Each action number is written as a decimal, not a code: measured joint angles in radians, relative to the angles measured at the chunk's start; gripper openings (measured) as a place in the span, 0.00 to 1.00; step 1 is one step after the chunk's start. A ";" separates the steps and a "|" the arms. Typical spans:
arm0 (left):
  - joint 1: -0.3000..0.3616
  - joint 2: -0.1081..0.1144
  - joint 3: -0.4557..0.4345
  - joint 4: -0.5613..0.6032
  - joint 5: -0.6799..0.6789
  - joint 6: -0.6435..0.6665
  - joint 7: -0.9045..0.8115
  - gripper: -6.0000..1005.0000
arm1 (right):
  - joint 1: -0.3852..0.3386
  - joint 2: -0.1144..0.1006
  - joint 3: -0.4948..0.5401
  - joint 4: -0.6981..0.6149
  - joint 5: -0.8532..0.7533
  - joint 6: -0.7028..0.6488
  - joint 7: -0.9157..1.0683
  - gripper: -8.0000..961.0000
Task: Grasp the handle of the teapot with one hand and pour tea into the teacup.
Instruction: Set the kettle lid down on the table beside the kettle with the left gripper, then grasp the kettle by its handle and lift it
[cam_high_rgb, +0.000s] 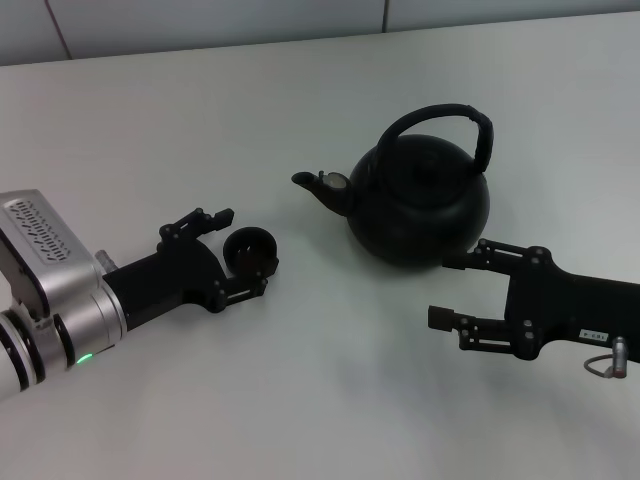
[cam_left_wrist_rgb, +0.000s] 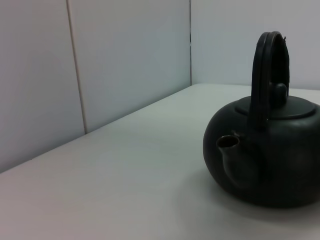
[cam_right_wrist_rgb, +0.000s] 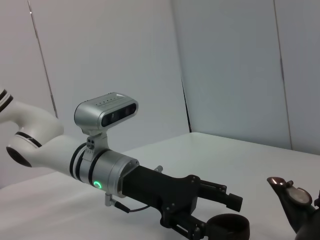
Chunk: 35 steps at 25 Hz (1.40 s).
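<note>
From the head view, I see the large squat matte-black teapot (cam_high_rgb: 420, 205) standing upright on the pale grey table (cam_high_rgb: 330, 400), a little right of centre and toward the far side, its short spout (cam_high_rgb: 318, 185) pointing left. The thick black arched handle (cam_high_rgb: 455, 118) rises untouched over the lid. My left gripper (cam_high_rgb: 240, 255) lies low at the near left with its fingers open around the tiny dark handleless teacup (cam_high_rgb: 250, 250); the cup stands unheld just left of the spout. My right gripper (cam_high_rgb: 462, 290) sits near and right of the teapot with its jaws spread wide; the far finger reaches the pot's lower wall, and I cannot tell whether it touches. It holds nothing, and it is well below the handle, so the grasp is not yet made.

In the left wrist view, the teapot (cam_left_wrist_rgb: 265, 150) fills the right side, spout (cam_left_wrist_rgb: 229, 147) facing me and the handle (cam_left_wrist_rgb: 270, 75) seen edge-on above the lid knob. The white wall panels (cam_left_wrist_rgb: 100, 65) stand behind.

In the right wrist view, I look across at the left arm (cam_right_wrist_rgb: 75, 155), its green light on, with the left gripper (cam_right_wrist_rgb: 215, 220) open at the teacup (cam_right_wrist_rgb: 227, 227), and the spout tip (cam_right_wrist_rgb: 292, 195) close beside.
</note>
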 joint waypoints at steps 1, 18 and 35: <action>0.000 0.000 0.000 0.000 0.000 0.000 0.000 0.85 | 0.002 0.000 0.000 0.000 0.000 0.000 0.000 0.79; 0.230 0.023 0.008 0.374 0.004 0.468 -0.255 0.85 | 0.013 0.000 0.013 0.000 0.000 0.011 0.000 0.79; 0.343 0.099 0.009 0.550 0.150 0.612 -0.341 0.85 | 0.022 0.001 0.041 0.007 0.000 0.009 0.000 0.79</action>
